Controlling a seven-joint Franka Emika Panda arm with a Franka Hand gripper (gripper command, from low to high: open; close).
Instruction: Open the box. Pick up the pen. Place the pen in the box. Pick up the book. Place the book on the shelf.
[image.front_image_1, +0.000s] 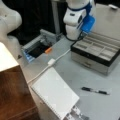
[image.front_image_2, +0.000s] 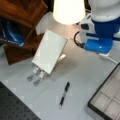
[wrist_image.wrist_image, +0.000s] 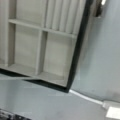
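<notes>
Box (image.front_image_1: 96, 51) stands open; thin, light, slippery pen (image.front_image_1: 95, 91) lies at tabletop's (image.front_image_1: 75, 72) five o'clock, best pinched mid-barrel. Gripper unseen; fingers' state untellable.

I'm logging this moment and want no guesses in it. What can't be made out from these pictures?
- Gripper: its fingers show in no view; in a front view the arm hides them, so whether it is open or shut cannot be told.
- Box: cut off by the edge in the wrist view and in a front view.
- Pen: too small for its tip or cap.
- Shelf: cut off in both front views.
</notes>
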